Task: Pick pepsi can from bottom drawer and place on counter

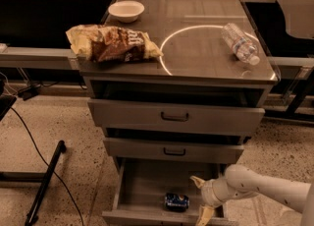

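The pepsi can (176, 201) lies on its side near the front of the open bottom drawer (142, 183), blue with a pale logo. My gripper (201, 198) hangs at the drawer's right front, just right of the can and apart from it. Its two yellowish fingers (197, 181) are spread, one pointing up and back, the other down over the drawer's front edge, with nothing between them. The counter (196, 53) above carries a thin white circle.
On the counter lie a crumpled chip bag (112, 43) at the left, a white bowl (126, 10) at the back left and a clear water bottle (239, 43) at the right. Two upper drawers (174, 117) stand slightly open. A black stand and cable (44, 181) cross the floor at left.
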Motion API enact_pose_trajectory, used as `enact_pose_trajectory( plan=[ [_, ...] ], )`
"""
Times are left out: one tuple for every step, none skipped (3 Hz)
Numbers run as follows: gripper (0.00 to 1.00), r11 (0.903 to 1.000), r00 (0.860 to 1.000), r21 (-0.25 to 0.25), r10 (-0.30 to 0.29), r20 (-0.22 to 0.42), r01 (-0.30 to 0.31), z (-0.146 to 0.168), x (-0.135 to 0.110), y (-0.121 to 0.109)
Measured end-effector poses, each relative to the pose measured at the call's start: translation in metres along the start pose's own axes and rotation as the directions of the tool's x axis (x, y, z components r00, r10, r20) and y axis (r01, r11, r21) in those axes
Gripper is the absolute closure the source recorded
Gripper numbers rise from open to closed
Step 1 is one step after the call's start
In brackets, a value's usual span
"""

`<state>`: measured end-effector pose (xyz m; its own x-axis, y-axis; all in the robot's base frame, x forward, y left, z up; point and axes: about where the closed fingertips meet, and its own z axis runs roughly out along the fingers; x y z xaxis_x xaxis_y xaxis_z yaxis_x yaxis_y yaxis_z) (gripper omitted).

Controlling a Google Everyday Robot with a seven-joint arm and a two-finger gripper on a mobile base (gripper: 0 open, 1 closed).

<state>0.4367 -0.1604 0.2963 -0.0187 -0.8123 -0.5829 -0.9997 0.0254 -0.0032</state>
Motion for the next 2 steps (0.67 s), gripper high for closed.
enact_pose_trajectory(
  plan=[
    [0.0, 0.9985, 1.0, 0.053, -0.01, 0.014, 0.01, 0.009, -0.002, -0.013],
    [0.04, 0.9972, 0.999, 0.073, -0.019, 0.039, 0.017, 0.024, 0.008, -0.027]
  ],
)
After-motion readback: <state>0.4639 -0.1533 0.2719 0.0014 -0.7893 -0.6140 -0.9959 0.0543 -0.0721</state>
